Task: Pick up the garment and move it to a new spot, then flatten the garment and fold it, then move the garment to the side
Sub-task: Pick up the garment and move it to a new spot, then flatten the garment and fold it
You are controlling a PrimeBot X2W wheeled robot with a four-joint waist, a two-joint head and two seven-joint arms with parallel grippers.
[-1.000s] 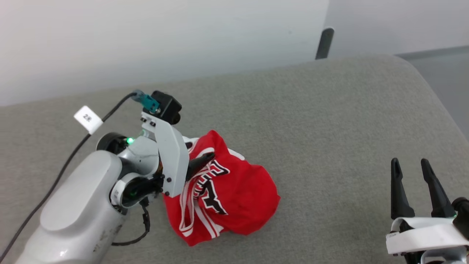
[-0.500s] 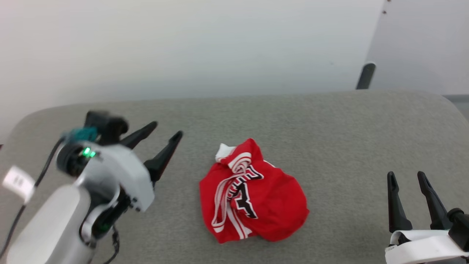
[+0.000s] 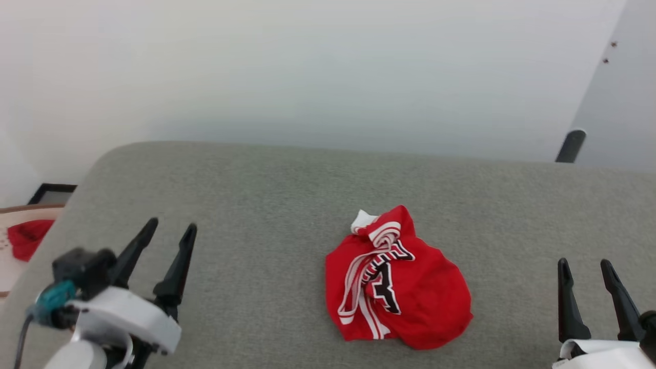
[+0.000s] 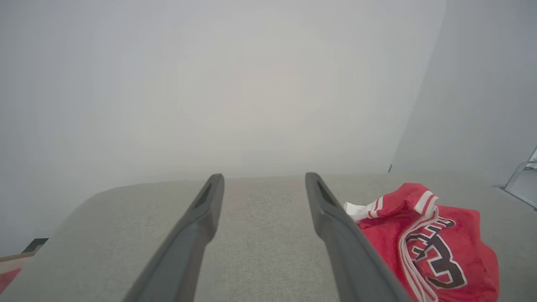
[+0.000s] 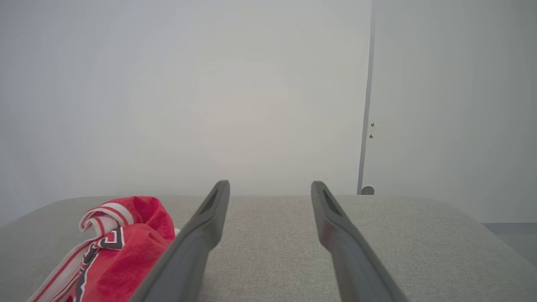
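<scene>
Grey padded surface (image 3: 266,195) spreads under me. Nearest are my two grippers, left gripper (image 3: 172,224) and right gripper (image 3: 585,261), both spread wide and empty. Between them, farther in, one garment (image 3: 405,287) lies crumpled in a heap. Pinching several bunched layers at once could keep it tangled. One pale wall (image 3: 307,77) stands behind.

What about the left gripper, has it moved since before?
Yes. The left gripper was on the garment; now it sits open, left of it.
</scene>
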